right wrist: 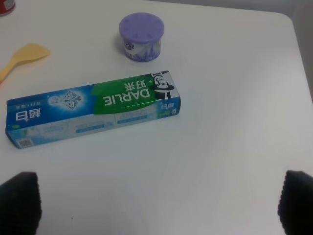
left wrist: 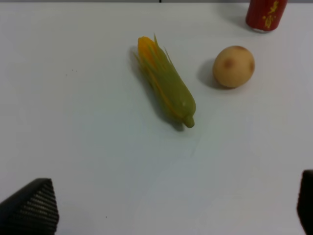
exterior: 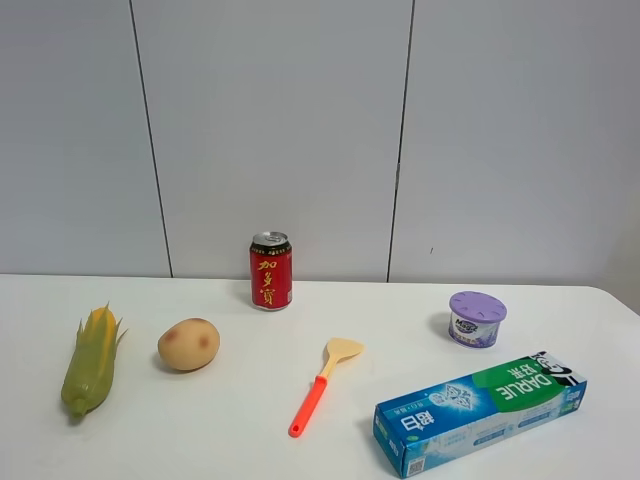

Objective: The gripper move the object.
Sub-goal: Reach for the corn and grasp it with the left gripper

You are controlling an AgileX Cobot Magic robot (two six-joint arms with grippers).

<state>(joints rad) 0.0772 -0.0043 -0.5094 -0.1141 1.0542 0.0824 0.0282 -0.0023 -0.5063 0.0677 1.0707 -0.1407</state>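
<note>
The ear of corn [exterior: 91, 362] lies on the white table [exterior: 240, 430] at the far left, green husk with its yellow tip pointing toward the wall. It also shows in the left wrist view [left wrist: 166, 83], lying flat and free. My left gripper [left wrist: 166, 215] is open and empty, well short of the corn, with its black fingertips [left wrist: 30, 208] at the frame's corners. My right gripper [right wrist: 156, 205] is open and empty above the right side of the table, near the toothpaste box. Neither arm shows in the exterior high view.
A tan potato [exterior: 189, 344] sits just right of the corn. A red can [exterior: 271, 271] stands at the back. An orange-handled spatula [exterior: 321, 389] lies mid-table. A toothpaste box [exterior: 480, 412] and a purple-lidded tub [exterior: 476, 319] are on the right.
</note>
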